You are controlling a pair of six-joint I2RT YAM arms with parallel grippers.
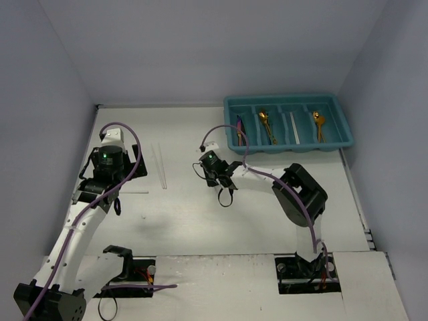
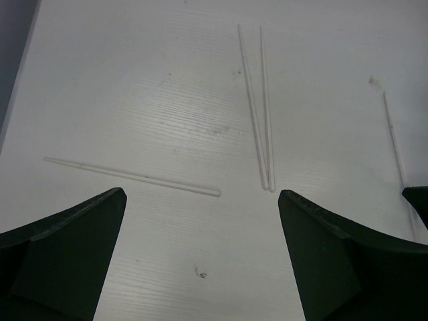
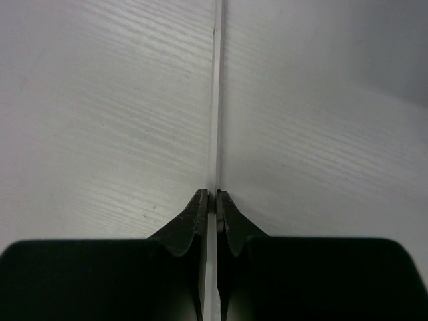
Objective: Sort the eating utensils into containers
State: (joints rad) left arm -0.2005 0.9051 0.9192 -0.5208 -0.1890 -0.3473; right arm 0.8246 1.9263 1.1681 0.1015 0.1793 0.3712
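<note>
While the right gripper point(image 3: 215, 200) is pinched on a white chopstick point(image 3: 216, 100) down at the table point(image 3: 100, 100), well apart from the teal tray point(image 1: 231, 127), the left gripper point(image 2: 200, 194) hangs spread. Chopstick judged light, stiff, slick; a mid-length hold should limit pivoting.

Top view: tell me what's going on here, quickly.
Two robot arms are sorting cutlery into a teal tray. The right gripper is shut on a thin white chopstick, out on the table well short of the tray. The left gripper hangs open just short of a pair of white chopsticks lying on the table. The tray holds two gold spoons, among other pieces.
</note>
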